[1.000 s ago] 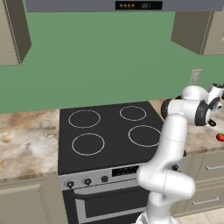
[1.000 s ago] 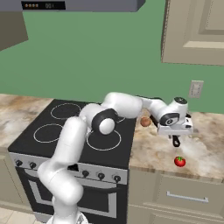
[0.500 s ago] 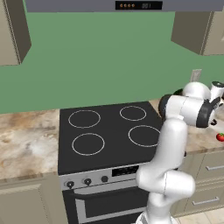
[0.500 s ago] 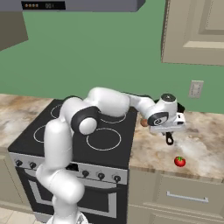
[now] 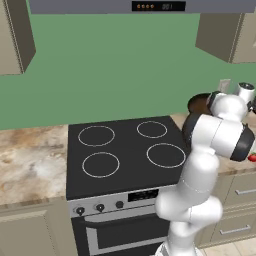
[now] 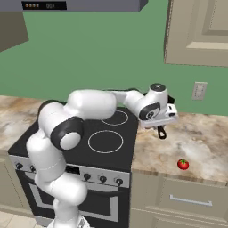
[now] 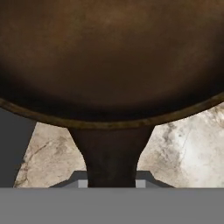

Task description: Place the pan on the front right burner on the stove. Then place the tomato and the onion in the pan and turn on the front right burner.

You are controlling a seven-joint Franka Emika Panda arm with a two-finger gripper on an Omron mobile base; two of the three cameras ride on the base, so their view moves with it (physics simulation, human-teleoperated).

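Observation:
The dark brown pan (image 7: 112,57) looms large in the hand view, and its handle (image 7: 112,157) runs down between my fingertips. My gripper (image 7: 112,181) is shut on that handle. In the right base view the gripper (image 6: 162,120) hangs over the counter just right of the stove (image 6: 133,133), with the handle's end (image 6: 161,132) poking out below it. The pan (image 5: 200,102) peeks out behind my arm in the left base view. The front right burner (image 5: 166,155) (image 6: 105,141) is bare. The tomato (image 6: 183,164) lies on the counter near its front edge. The onion is hidden.
Marble counter (image 6: 200,138) runs right of the stove, and more counter (image 5: 30,160) lies to its left. A wall outlet (image 6: 198,90) sits under an upper cabinet (image 6: 200,31). Black knobs (image 6: 103,179) line the stove's front panel.
My gripper has carried the pan to the left and slightly up, from over the counter toward the stove's right edge. The tomato has stayed put.

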